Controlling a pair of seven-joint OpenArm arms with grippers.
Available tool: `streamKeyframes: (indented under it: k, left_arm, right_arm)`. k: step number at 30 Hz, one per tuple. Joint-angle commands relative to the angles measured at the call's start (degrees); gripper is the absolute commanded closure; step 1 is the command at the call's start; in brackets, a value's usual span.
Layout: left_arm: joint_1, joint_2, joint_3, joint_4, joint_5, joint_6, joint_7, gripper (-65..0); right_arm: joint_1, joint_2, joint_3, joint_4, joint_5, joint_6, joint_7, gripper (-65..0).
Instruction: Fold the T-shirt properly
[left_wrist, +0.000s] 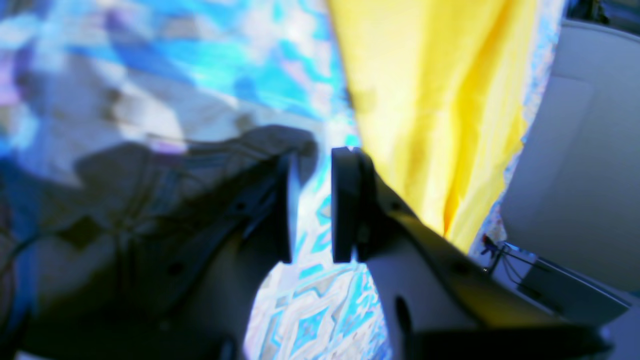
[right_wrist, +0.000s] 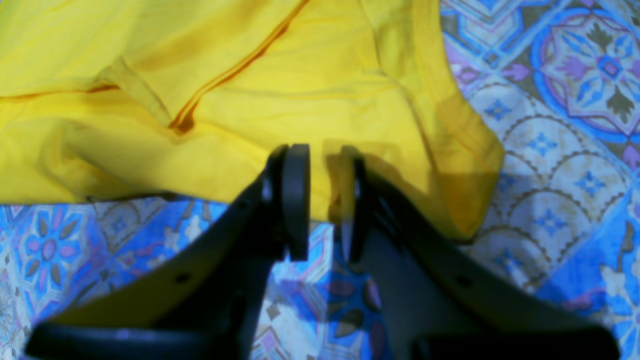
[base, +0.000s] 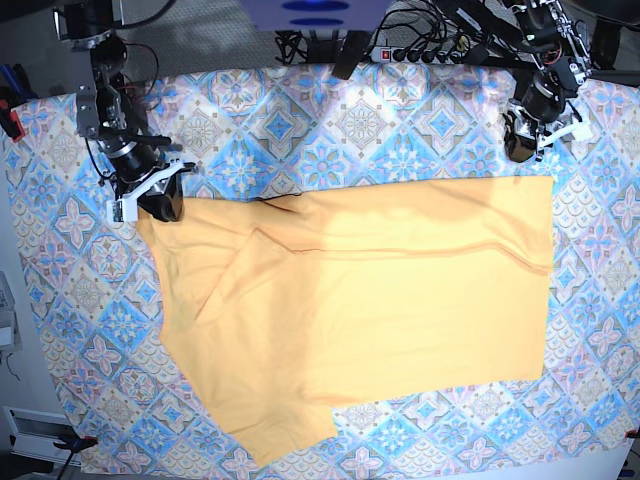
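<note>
Tile-patterned tabletop (base: 420, 120), cable clutter (base: 420, 40) along far edge.
Right claw (right_wrist: 325, 197) slightly parted, straddling T-shirt (base: 380, 320) corner; left claw (left_wrist: 312, 202) slightly parted, empty, just beside opposite corner; shirt spread mid-tabletop.

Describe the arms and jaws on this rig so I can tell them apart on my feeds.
Both look alike: black jointed arms with loose black cables. The left gripper and the right gripper each have two flat black pads on dark angled jaws. In the base view, each wrist carries a white bracket near the right gripper and the left gripper.
</note>
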Motion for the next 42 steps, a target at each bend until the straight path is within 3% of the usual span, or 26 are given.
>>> streamKeyframes:
  k: [1,15,22,25,42]
  left_arm:
    - [-1.12,-0.55,-0.18,-0.04,-0.54,-0.31,-0.28,-12.0]
    - [-3.93,-1.43,-0.09,-1.80,-0.71,-0.48,0.07,-12.9]
    - [-3.84,-3.18,0.17,-1.80,-5.11,-0.31,0.07,-34.8]
    - [-4.02,-3.45,-0.01,-1.80,-5.55,-0.31,0.07,-40.5]
    - [-8.41,-3.54,-0.09,-1.97,-5.11,-0.31,-0.02,-36.2]
  right_arm:
    - [0.33,0.90,0.33,1.09,0.26,0.34,1.51,-10.4]
    - [0.24,0.90,0.41,1.09,0.26,0.34,1.51,-10.3]
    - [0.24,0.90,0.41,1.09,0.26,0.34,1.51,-10.3]
    - [0.50,0.90,0.24,1.09,0.26,0.34,1.51,-10.3]
    - [0.68,0.81,0.33,0.91,0.26,0.34,1.51,-10.3]
